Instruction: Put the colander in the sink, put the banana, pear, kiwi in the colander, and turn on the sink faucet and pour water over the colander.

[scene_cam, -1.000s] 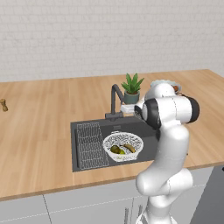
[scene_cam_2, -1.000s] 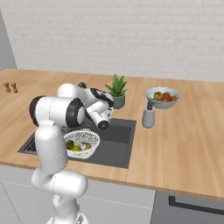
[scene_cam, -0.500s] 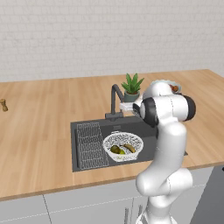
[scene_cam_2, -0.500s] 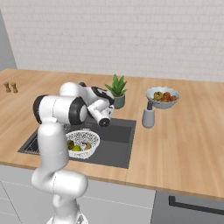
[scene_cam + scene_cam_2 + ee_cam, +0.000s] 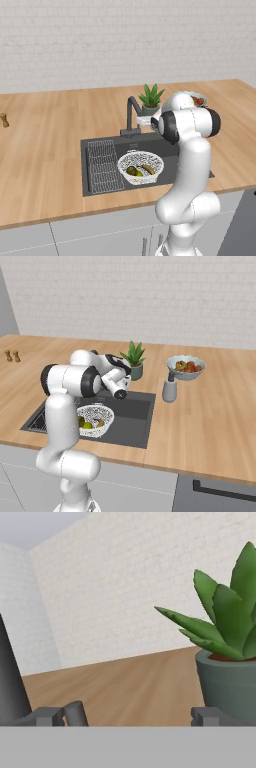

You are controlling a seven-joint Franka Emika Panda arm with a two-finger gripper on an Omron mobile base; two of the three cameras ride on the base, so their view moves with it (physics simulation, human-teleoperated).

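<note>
Looking from the left base view, the sink (image 5: 150, 150) sits sunk in the wooden counter (image 5: 50, 140), which runs bare and wide to the left. The colander (image 5: 140, 167), white and finely speckled, stands in the basin just right of the wire rack (image 5: 104, 165); yellow-green and dark fruit lie inside it, too small to tell apart surely. The sink faucet (image 5: 132, 116) rises at the basin's back edge, with a potted plant (image 5: 151, 99) just beside it.

From the right base view, the gripper (image 5: 121, 392) hangs above the sink's back part, near the plant (image 5: 133, 358) and well above the colander (image 5: 94, 419). A grey dispenser (image 5: 170, 389) and a fruit bowl (image 5: 185, 366) stand to the right.

In the hand view, the fingertips (image 5: 75, 713) stand wide apart, grasping nothing. The faucet's dark body (image 5: 10, 687) is at the left edge, the plant pot (image 5: 227, 682) close on the right, bare counter between them.
</note>
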